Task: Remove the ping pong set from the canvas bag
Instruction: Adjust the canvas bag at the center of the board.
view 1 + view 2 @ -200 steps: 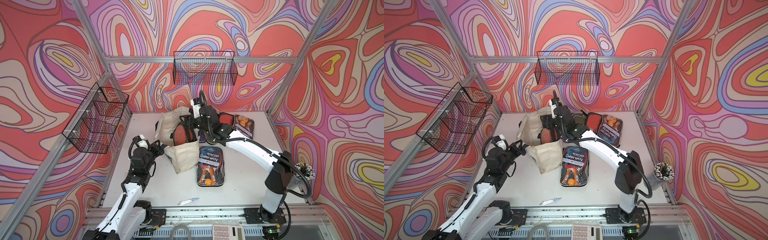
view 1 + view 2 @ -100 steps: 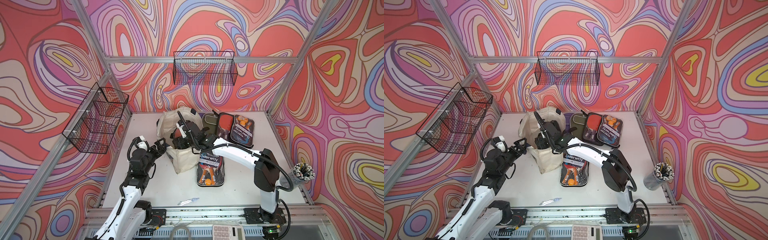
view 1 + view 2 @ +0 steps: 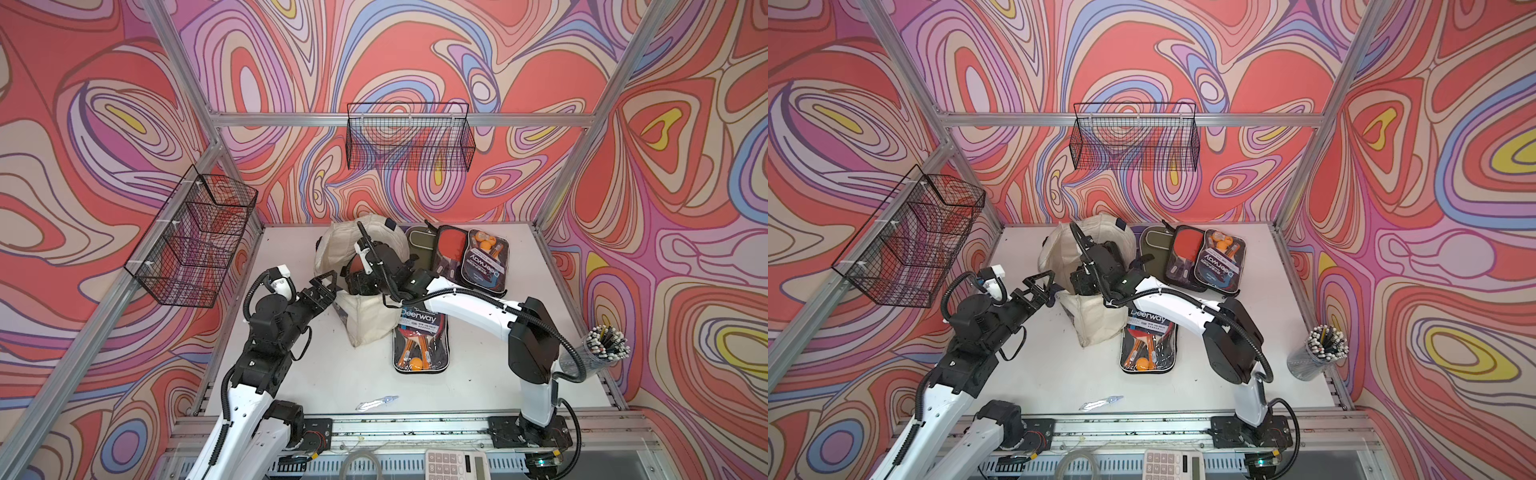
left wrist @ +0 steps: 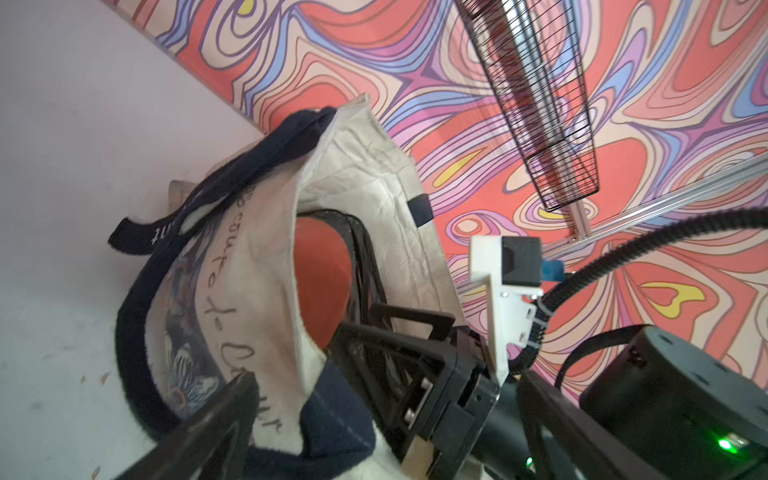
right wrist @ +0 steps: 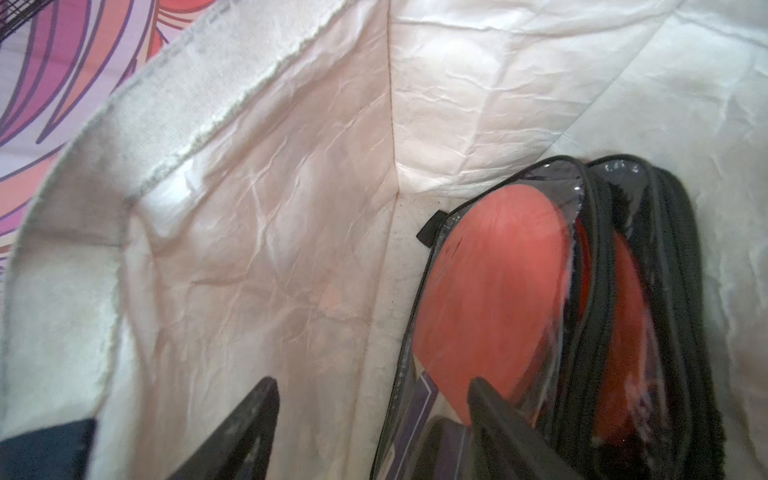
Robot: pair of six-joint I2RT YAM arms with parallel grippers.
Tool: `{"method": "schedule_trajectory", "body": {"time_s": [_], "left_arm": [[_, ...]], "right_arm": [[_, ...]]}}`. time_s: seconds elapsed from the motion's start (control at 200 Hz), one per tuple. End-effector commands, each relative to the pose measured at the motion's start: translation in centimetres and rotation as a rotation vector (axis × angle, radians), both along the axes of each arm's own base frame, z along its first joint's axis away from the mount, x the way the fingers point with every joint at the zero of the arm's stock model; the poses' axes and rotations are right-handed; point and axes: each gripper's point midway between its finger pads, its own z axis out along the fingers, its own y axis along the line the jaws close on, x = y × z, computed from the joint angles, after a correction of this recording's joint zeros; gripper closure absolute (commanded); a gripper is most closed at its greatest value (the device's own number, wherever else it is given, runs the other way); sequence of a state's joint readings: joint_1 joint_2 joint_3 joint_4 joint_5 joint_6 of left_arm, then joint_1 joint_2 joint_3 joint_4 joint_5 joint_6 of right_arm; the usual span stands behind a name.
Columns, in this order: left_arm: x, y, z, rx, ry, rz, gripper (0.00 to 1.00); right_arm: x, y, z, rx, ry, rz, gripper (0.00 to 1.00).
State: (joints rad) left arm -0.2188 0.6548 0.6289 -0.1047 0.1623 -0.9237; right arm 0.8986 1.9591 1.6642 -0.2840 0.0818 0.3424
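Now, in both top views the canvas bag (image 3: 365, 320) (image 3: 1100, 324) slumps at the middle-back of the table (image 3: 299, 374). Its long axis runs from the back wall toward the front rail, and its mouth gapes upward and toward the left arm. The left gripper (image 3: 332, 286) sits just beside the near rim with its jaws spread wide, pinching nothing. A second ago they were pressed together at that rim. The right gripper (image 3: 358, 286) was then raised over the bag's far side and has since dropped into the mouth, so its fingertips are hidden from above. The bag's near lobe touches a Deerway case (image 3: 419, 349) lying flat, and stacked cases (image 3: 482, 257) sit just beside its right flank. Bare table lies open to the front and on the left arm's side.

From the left wrist, the ping pong set (image 4: 320, 282) shows as red behind the cream rim, inside the bag. A navy handle (image 4: 137, 332) droops outside.

From the right wrist, the set (image 5: 490, 299) stands on edge against one wall, its rounded end pointing at the bottom seam and its long axis running into the bag's depth. The right gripper's (image 5: 370, 386) jaws are spread and hold nothing. One finger lies in front of the set's clear cover, and the other is in the open room beside it.
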Motion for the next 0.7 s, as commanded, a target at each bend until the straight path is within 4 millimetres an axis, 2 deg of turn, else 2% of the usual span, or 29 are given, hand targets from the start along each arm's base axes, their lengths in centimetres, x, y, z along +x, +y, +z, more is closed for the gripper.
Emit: {"method": "schedule_trajectory", "body": {"time_s": [0.0, 0.145, 0.386, 0.546, 0.696], "left_arm": [[-0.9, 0.7, -2.3, 0.001, 0.114, 0.054, 0.0], [-0.5, 0.7, -3.1, -0.055, 0.126, 0.077, 0.0], [0.5, -0.3, -2.3, -0.149, 0.1, 0.063, 0.0], [0.6, -1.0, -2.0, -0.171, 0.104, 0.053, 0.0], [0.4, -0.9, -2.9, -0.156, 0.135, 0.068, 0.0]], "right_arm": [[0.7, 0.2, 0.3, -0.008, -0.033, -0.033, 0.25], [0.8, 0.1, 0.0, -0.012, -0.032, -0.043, 0.24], [1.7, -0.5, 2.5, -0.025, -0.098, -0.079, 0.24], [1.8, -0.1, 2.1, -0.012, -0.086, -0.076, 0.24], [1.8, -0.3, 2.0, -0.004, -0.086, -0.085, 0.24]]}}
